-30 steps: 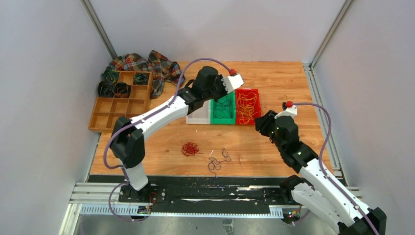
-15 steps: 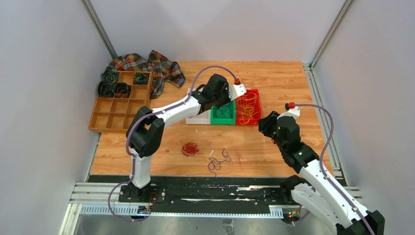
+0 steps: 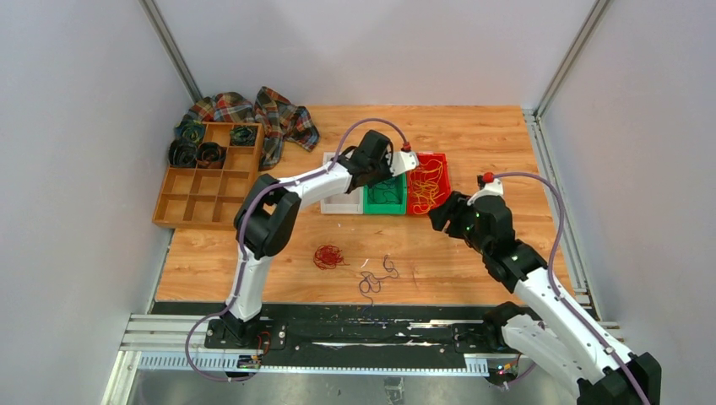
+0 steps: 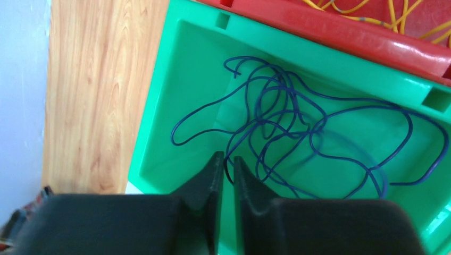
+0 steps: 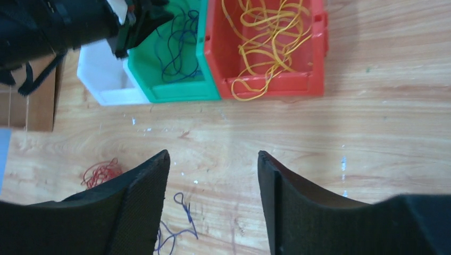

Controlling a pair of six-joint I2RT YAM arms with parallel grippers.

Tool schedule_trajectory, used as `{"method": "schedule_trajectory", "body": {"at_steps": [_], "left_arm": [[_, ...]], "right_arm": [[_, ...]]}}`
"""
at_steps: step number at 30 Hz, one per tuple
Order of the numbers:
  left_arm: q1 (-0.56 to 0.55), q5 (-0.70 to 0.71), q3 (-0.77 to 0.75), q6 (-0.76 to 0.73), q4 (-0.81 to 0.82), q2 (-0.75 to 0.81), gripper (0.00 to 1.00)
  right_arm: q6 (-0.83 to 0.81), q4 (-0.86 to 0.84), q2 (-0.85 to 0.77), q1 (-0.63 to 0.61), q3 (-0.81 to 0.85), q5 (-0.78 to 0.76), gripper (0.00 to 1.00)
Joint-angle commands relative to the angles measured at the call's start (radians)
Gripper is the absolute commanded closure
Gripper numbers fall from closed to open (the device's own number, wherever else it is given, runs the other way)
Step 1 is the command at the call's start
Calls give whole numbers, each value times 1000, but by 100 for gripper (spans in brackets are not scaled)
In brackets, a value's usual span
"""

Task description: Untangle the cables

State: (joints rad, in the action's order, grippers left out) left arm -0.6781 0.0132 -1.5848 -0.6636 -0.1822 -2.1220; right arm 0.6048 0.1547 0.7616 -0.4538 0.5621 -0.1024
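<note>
On the bench [image 3: 490, 135], the left arm [image 3: 312, 181] has stretched out and dropped lower over the bins in the last second. The right arm [image 3: 523, 270] has barely moved. Seen from its wrist, the left hand [image 4: 224, 159] sits at the cable in the green bin [image 4: 165, 95], its fingers drawn almost together with no strand visibly caught between them. The right hand [image 5: 213, 170] hovers spread wide apart and empty over bare wood. A dark blue cable [image 4: 276, 85] lies loose in the green bin and yellow cables [image 5: 266, 32] fill the red bin [image 5: 266, 87]. The white bin [image 5: 101, 79] appears empty. The red knot [image 3: 328, 256] and the dark tangle [image 3: 376, 277] lie near the front edge, so sorting is likely only partway done.
</note>
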Motion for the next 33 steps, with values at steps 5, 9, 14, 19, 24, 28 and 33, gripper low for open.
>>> {"method": "schedule_trajectory", "body": {"at_steps": [5,9,14,19,24,28,33], "left_arm": [[5,-31,-162,4,-181,39,42],[7,-55,-175,3,-259,106,17],[16,-126,-215,34,-419,200,2],[31,-188,-240,51,-551,308,2],[67,-201,-237,63,-659,449,2],[97,-149,-212,77,-707,557,2],[127,-46,-193,140,-722,659,2]], "right_arm": [[-67,24,102,-268,31,93,29],[-100,29,210,-433,63,60,27],[-167,110,410,-570,198,51,26],[-196,173,579,-638,280,58,27],[-209,174,671,-666,301,82,34],[-231,214,762,-666,357,116,51],[-260,241,868,-666,428,157,71]]}}
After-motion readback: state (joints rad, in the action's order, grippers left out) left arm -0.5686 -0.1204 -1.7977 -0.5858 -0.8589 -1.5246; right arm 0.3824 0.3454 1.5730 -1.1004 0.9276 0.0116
